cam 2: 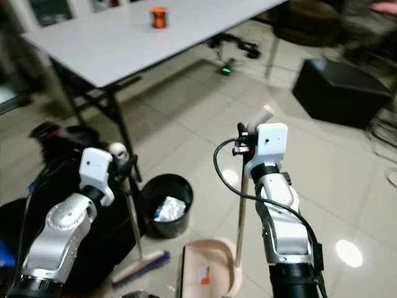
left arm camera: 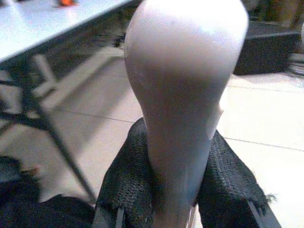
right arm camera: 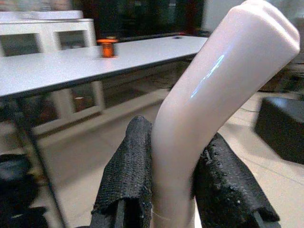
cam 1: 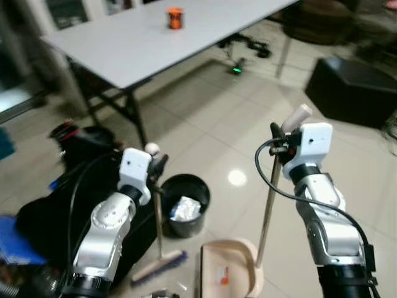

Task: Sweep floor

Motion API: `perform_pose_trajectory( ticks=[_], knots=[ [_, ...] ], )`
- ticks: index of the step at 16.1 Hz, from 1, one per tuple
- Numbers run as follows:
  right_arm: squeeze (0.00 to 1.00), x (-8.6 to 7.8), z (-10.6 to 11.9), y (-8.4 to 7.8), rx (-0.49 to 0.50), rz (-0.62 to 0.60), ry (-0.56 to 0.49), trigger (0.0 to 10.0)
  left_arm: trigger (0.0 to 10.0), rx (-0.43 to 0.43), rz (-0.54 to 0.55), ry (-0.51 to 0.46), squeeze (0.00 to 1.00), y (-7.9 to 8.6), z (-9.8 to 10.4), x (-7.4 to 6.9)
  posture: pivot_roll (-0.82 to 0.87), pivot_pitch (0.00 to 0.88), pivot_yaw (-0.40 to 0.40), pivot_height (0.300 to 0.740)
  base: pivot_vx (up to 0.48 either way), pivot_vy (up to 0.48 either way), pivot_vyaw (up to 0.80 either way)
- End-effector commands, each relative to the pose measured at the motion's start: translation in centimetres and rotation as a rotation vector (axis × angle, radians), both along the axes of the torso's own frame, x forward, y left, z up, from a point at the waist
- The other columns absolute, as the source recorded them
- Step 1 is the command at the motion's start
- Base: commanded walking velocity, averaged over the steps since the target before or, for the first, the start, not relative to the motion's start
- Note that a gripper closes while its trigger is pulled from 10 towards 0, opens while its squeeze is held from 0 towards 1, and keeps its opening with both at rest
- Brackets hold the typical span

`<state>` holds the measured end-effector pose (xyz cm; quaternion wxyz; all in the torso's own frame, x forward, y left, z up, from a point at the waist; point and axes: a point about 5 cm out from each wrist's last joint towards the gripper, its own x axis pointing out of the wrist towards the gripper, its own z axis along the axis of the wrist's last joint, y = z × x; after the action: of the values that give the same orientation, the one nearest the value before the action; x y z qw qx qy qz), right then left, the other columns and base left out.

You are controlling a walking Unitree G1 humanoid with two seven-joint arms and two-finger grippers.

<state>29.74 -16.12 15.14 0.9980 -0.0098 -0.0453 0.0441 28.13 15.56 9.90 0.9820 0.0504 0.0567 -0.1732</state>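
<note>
Between left pincer [cam 1: 159, 166] fingers, pinched broom [cam 1: 159, 211], right pincer [cam 1: 280, 144] pinching dustpan [cam 1: 231, 268] handle

The dustpan [cam 1: 224, 270] runs off the bottom edge, so its front lip is cut off. The small orange thing [cam 1: 175, 18] on the worktop [cam 1: 149, 43] is too blurred to identify. The white scrap inside the bin [cam 1: 185, 205] cannot be made out. The broom [cam 1: 160, 264] has blurred bristles.
</note>
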Motion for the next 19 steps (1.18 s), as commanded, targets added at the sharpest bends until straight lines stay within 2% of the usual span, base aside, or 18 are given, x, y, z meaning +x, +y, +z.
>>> perform_pose_trajectory(
  ticks=[1, 3, 5, 7, 9, 13, 19],
  knots=[
    [0.0, -0.2, 1.0, -0.8, -0.024, -0.032, -0.046, 10.0, 10.0, -0.011, -0.034, -0.004, 0.0, -0.3, 0.4, -0.1, 0.0, 0.0, 0.029, 0.74, 0.0, 0.0, -0.8],
    [0.0, -0.2, 1.1, -1.3, -0.064, -0.056, -0.043, 10.0, 10.0, -0.017, -0.056, -0.004, 0.0, -0.6, 0.4, -0.1, 0.0, 0.0, 0.028, 0.74, 0.0, 0.0, -0.8],
    [0.0, -0.1, 1.2, -1.9, -0.151, -0.093, -0.038, 10.0, 10.0, -0.045, -0.043, -0.022, 0.0, -0.8, 0.8, 0.4, 0.0, 0.0, 0.027, 0.74, 0.0, 0.0, -0.8],
    [0.0, -0.1, 1.8, -2.8, -0.191, -0.176, -0.068, 10.0, 10.0, -0.051, -0.038, -0.057, 0.0, -1.1, 1.6, 0.9, -0.01, 0.0, 0.031, 0.74, 0.0, 0.0, -0.8],
    [0.0, -0.2, 2.2, -3.4, -0.177, -0.235, -0.078, 10.0, 10.0, -0.044, -0.04, -0.074, 0.0, -1.3, 1.8, 1.0, -0.01, 0.0, 0.031, 0.74, 0.0, 0.0, -0.8],
    [0.0, -0.4, 2.5, -3.6, -0.188, -0.251, -0.076, 10.0, 10.0, -0.031, -0.012, -0.107, 0.0, -1.6, 2.3, 1.5, -0.03, 0.0, 0.045, 0.74, 0.0, 0.0, -0.8],
    [0.0, -0.7, 3.1, -3.8, -0.207, -0.28, -0.073, 10.0, 10.0, -0.023, -0.022, -0.124, 0.0, -1.8, 2.7, 1.6, -0.04, 0.0, 0.057, 0.74, 0.0, -0.359, -0.8]
  ],
)
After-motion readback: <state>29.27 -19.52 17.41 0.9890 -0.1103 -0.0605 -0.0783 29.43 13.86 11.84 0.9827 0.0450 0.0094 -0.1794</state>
